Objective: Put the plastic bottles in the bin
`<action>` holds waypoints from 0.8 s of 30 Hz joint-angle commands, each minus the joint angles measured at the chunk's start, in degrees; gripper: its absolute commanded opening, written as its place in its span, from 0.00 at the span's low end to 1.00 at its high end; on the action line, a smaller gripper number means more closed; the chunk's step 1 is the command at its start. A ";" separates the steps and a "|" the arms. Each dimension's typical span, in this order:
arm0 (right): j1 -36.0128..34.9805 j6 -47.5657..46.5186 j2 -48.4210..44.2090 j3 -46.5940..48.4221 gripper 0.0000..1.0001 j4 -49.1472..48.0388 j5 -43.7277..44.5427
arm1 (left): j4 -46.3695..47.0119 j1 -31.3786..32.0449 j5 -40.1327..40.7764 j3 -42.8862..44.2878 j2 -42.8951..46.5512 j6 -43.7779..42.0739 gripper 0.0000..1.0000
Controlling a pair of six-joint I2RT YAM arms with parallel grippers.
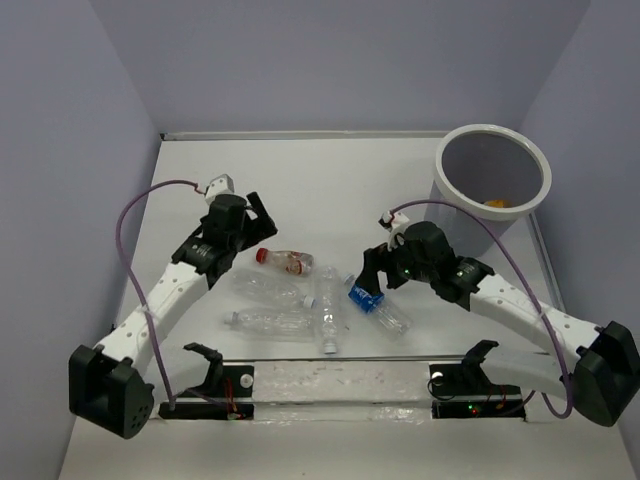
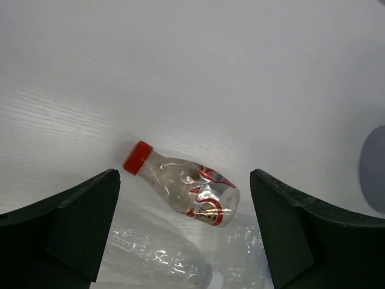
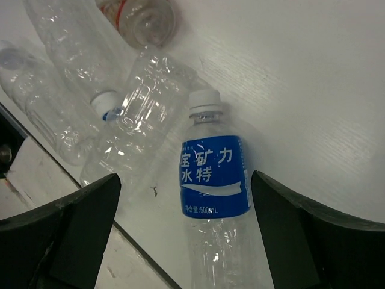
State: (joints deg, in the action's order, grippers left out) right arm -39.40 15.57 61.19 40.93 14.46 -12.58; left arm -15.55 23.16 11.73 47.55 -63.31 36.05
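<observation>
While the plastic bottles lie clustered mid-table in the top view, the bin stands far right. Left wrist: left gripper wide open, empty, red-capped bottle just ahead between its fingers. Right wrist: right gripper spread wide, blue-labelled bottle between its fingers, untouched.

I see the bin at the far right: a tall, round, translucent grey bucket with a wide white rim, standing upright. An orange item lies inside it; its shape is unclear to me. The other bottles lie on their sides in a loose cluster at the near middle. The red-capped bottle is clear with a reddish label, farthest of the group, cap pointing left. Three clear bottles lie just nearer, crinkled and close together. The blue-labelled bottle, white-capped, lies at the cluster's right end.
</observation>
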 commanded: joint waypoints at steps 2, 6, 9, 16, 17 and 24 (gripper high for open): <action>-4.27 2.71 5.24 -1.37 0.95 1.62 7.99 | -7.55 0.31 0.68 1.59 9.85 2.17 0.99; -5.42 4.55 11.31 -0.85 0.96 2.94 11.26 | -14.23 0.31 -1.44 -2.37 16.36 5.43 0.99; -5.95 5.95 14.73 0.38 0.96 2.77 12.22 | -17.92 0.31 -1.01 -4.57 21.46 7.19 0.99; -5.95 6.57 20.02 3.54 0.70 3.12 17.93 | -14.79 0.31 -3.37 -6.50 21.04 5.79 0.99; -5.95 6.66 19.85 3.81 0.61 3.38 18.72 | -13.99 0.31 -3.64 -6.77 20.60 5.61 0.99; -5.95 4.56 4.95 12.74 0.42 9.09 28.65 | -6.43 0.75 -3.73 -6.15 15.85 2.54 0.99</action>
State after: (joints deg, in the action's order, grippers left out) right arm -44.77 21.80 76.36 44.88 21.65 8.67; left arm -28.49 23.31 8.40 40.99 -46.00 41.28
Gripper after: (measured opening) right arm 0.646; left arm 0.990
